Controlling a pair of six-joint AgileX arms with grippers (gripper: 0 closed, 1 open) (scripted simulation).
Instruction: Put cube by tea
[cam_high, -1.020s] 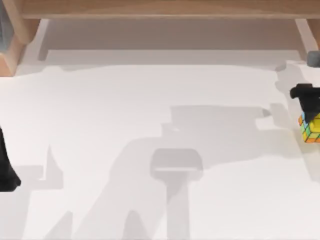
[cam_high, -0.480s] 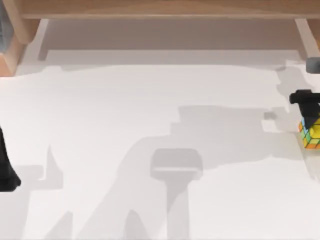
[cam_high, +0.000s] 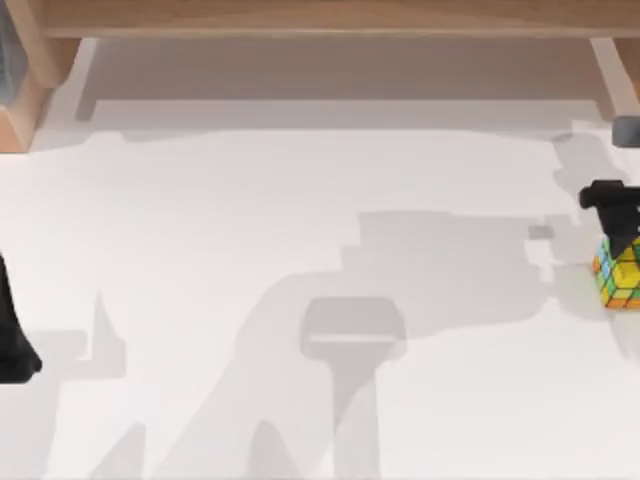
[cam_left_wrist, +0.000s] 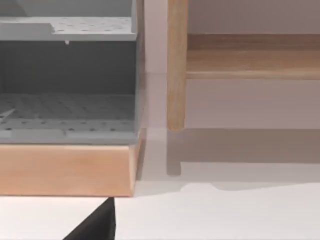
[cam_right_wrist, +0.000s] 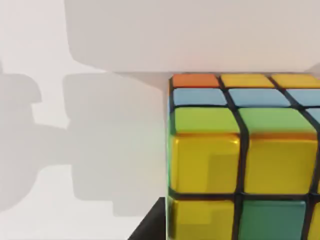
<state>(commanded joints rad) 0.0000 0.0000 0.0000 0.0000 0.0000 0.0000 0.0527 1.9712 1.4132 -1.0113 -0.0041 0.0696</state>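
Observation:
The cube (cam_high: 619, 273), with yellow, green, orange and blue tiles, is at the far right edge of the white table in the top view. My right gripper (cam_high: 615, 238) reaches it from the back side and is shut on it. In the right wrist view the cube (cam_right_wrist: 240, 160) looms close, with one dark finger (cam_right_wrist: 151, 227) against its side. My left arm (cam_high: 14, 345) stays parked at the table's left edge, and a dark tip of its gripper (cam_left_wrist: 95, 226) shows in the left wrist view. The tea is out of view.
A wooden shelf frame (cam_high: 320, 20) runs along the back of the table. At the back left stands a grey perforated rack (cam_left_wrist: 67, 75) on a wooden base (cam_left_wrist: 65, 167). A small grey part of my right arm shows at the right edge.
The cube and my right gripper have shifted slightly toward the front, and the cube now looks a little turned. My left arm has not moved.

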